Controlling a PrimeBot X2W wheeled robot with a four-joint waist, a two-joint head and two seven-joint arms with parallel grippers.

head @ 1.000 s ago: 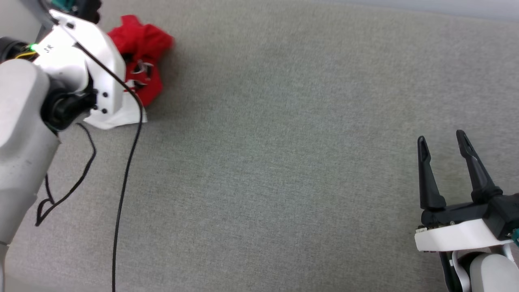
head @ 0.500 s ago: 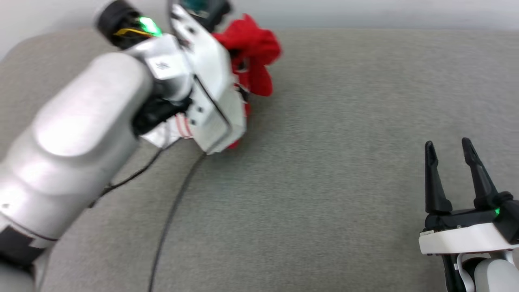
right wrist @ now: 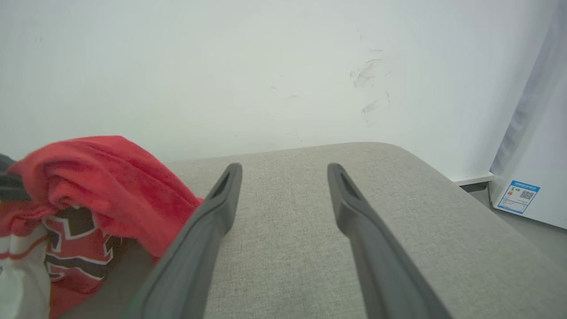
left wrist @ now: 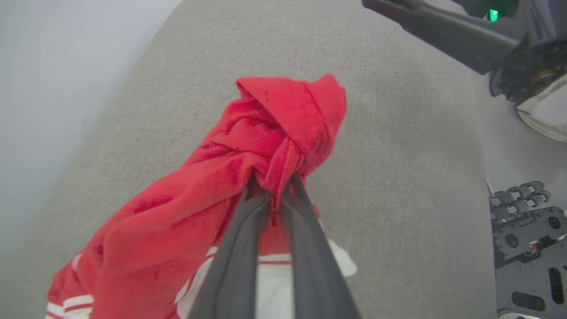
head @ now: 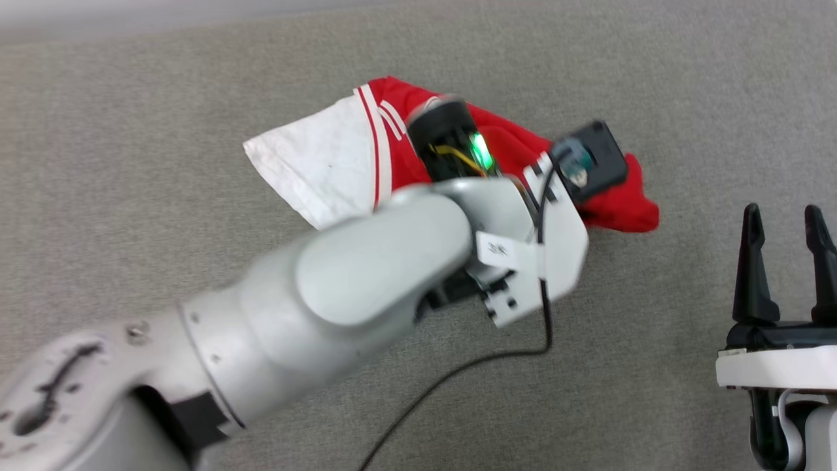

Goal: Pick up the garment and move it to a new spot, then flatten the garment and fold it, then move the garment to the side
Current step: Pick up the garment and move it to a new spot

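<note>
The red jersey garment with white sleeves and red-white striped trim (head: 327, 163) is up off the middle of the grey fabric-covered platform (head: 131, 131), nearer its far edge than its near one. The left wrist view has the detail: the left gripper (left wrist: 273, 184) is pressed together on a twisted red fold of the garment (left wrist: 266, 146), with a white sleeve hanging below the fingers. From the head view those fingers are hidden under the pale left arm (head: 366, 275); there one white sleeve fans out toward the platform's left side and a red end pokes out toward the right. The right wrist view adds black white-edged lettering (right wrist: 75, 239) on the drooping front of the garment (right wrist: 102, 177). Whether the lowest cloth touches the platform, I cannot tell.

Over at the near right corner the right gripper (head: 783, 216) is spread wide, nothing between its fingers, well apart from the cloth. Bare grey fabric runs ahead of it (right wrist: 284, 170) to the rounded far right corner, where a white wall (right wrist: 266, 66) rises. A black cable (head: 458, 373) trails toward the near edge.
</note>
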